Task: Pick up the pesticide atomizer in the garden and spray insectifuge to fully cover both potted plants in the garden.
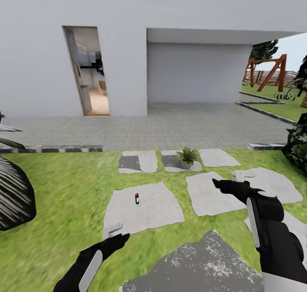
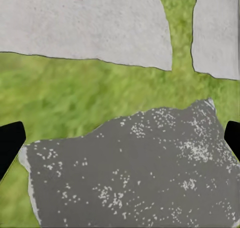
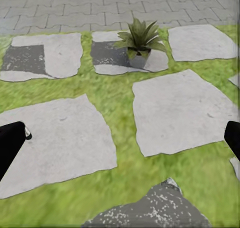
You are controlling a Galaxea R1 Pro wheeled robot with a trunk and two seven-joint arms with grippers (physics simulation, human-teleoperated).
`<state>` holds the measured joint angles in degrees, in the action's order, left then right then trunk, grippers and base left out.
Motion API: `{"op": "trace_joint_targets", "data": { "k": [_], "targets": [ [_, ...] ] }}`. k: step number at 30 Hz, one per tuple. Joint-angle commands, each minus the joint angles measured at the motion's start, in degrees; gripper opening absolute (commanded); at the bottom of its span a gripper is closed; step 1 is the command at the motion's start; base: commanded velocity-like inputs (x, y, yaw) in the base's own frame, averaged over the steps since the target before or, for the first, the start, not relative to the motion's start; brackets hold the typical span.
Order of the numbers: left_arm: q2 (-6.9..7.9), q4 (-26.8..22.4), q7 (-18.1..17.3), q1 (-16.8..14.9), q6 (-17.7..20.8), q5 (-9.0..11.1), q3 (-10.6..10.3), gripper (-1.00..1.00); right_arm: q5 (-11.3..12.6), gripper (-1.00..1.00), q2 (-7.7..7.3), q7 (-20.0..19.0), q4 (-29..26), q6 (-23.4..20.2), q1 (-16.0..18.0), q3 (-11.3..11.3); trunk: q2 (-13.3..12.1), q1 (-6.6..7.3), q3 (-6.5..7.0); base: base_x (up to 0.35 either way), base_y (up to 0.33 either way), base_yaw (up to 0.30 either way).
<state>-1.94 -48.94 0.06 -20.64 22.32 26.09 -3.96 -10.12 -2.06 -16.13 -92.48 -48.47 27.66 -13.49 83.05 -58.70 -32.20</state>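
Plainly, the task is at its very start: nothing is picked up and nothing sprayed. The pesticide atomizer (image 1: 137,198), a small dark bottle with a red tip, stands upright and untouched on a broad pale-grey flat stepping stone (image 1: 157,215) in the green lawn (image 1: 72,185) of the garden, ahead of the robot and between its two arms. It is small and somewhat blurred in the head view, so its label and trigger head cannot be made out.

The left gripper (image 1: 120,237), a black two-fingered claw, hangs low over the near edge of that same stone, short of the bottle and apart from it. In the left wrist view its black fingertips (image 2: 10,140) sit at opposite borders with only grass and a dark speckled slab (image 2: 140,173) between them, so it is spread wide and empty. The right gripper (image 1: 219,184) reaches out over a neighbouring pale stone; its fingertips (image 3: 11,140) likewise stand far apart with nothing held.

One potted plant (image 1: 187,155), a small rosette of pointed green leaves in a grey pot, sits on a stone in the farther row, just before the grey paving (image 1: 170,127). Its leaves look clean of whitish specks, though probably too small to be sure. Left to do: grasp the bottle, spray this plant, then the second one.
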Motion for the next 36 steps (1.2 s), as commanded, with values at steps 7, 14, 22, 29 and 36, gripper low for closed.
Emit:
{"op": "trace_joint_targets", "data": {
  "k": [7, 14, 22, 29, 36],
  "targets": [
    [0.74, -0.33, 0.17, 0.02, 0.40, -0.80, 0.02, 1.00, -0.60, 1.00, 0.03, -0.54, -0.07, -0.91, 0.12, 0.00, 0.03, -0.03, -0.06, 0.257, 0.254, -0.278],
    [0.84, 0.56, 0.46, -0.05, 1.26, -4.30, 0.48, 1.00, -0.60, 1.00, 0.03, -0.53, -0.07, -4.99, 0.36, 0.09, 0.03, -0.03, -0.06, 0.257, 0.254, -0.278],
    [0.50, 3.32, 0.50, -0.10, 0.43, -5.02, 0.31, 1.00, -0.60, 1.00, 0.03, -0.52, -0.07, -6.07, 0.45, 0.12, 0.03, -0.03, -0.06, 0.252, 0.259, -0.278],
    [0.19, 3.77, 0.55, -0.13, 0.33, -5.07, 0.27, 1.00, -0.60, 1.00, 0.01, -0.54, -0.07, -6.19, 0.40, 0.13, 0.03, -0.03, -0.06, 0.229, 0.277, -0.274],
    [0.11, 4.28, 0.54, -0.12, 0.28, -4.93, 0.28, 1.00, -0.56, 1.00, 0.01, -0.53, -0.07, -5.75, 0.20, 0.26, 0.03, -0.03, -0.06, 0.201, 0.297, -0.074]
  ]
}}
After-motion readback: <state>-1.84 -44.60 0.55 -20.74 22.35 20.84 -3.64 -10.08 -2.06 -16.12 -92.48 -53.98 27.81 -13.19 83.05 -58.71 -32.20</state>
